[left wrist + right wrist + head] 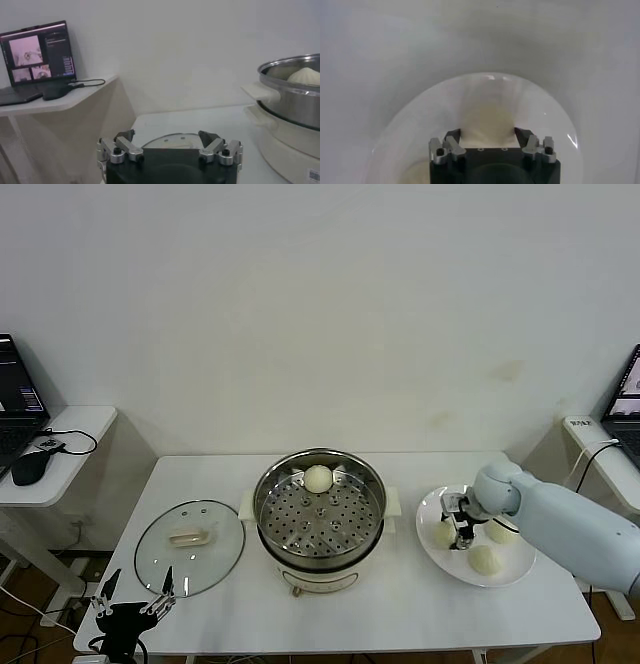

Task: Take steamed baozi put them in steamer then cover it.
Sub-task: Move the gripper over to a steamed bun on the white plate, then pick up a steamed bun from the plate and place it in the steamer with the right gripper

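One baozi (318, 478) sits in the steamer (320, 552); the right gripper (458, 529) reaches over the plate (506, 577), seemingly around a bun (444, 535).

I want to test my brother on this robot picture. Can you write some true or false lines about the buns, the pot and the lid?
1. One bun is already in the steamer. True.
2. The lid is on the steamer. False: it lies flat on the table, on the steamer's left.
3. Three buns are on the plate. True.
4. The left pincer is grabbing a bun. False: it waits open at the table's front edge near the lid.
5. The right pincer is down at a bun on the plate. True.
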Controlling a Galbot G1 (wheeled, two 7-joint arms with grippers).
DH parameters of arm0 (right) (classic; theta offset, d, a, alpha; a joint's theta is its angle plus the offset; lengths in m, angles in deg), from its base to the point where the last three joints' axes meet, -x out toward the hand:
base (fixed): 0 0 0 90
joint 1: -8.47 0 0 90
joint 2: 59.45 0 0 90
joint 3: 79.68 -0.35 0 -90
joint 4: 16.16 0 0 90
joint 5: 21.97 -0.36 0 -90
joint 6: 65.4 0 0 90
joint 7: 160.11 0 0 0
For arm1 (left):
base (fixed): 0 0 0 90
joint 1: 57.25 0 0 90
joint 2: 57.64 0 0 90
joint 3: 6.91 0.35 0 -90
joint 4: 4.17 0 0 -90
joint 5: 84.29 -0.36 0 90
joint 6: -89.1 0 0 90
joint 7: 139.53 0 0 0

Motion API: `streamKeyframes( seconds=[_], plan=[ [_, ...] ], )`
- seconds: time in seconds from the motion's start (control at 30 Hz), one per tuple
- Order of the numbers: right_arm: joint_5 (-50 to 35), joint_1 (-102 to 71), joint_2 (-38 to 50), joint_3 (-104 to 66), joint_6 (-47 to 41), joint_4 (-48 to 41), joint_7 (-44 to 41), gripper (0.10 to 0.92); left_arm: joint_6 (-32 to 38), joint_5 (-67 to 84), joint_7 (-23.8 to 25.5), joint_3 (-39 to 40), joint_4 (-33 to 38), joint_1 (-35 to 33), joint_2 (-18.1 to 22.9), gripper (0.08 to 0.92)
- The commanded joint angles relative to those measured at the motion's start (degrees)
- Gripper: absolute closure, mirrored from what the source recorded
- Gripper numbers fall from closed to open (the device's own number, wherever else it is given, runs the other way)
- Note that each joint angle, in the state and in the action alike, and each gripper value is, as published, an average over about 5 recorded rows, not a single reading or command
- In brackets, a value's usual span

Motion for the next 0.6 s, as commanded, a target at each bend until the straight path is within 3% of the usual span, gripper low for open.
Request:
streamKeyframes(
  seconds=[0.03, 0.33, 0.6],
  plan=[
    [0.28, -0.39, -0.41, -0.23, -0.01, -0.53, 0.11, 0.397, 0.01, 0.0, 0.01, 0.0, 0.06, -0.04, 0.0, 0.177],
    [-1.34, 3.0, 2.56, 0.78, -0.13, 2.75, -1.26, 0.494, 0.03, 0.0, -0.03, -0.13, 0.52, -0.3, -0.05, 0.177],
    [-8.12, 16.08, 7.21, 4.43, -1.87, 9.27, -2.23, 0.503, -0.06, 0.0, -0.01, -0.05, 1.36, -0.26, -0.36, 0.177]
  ],
)
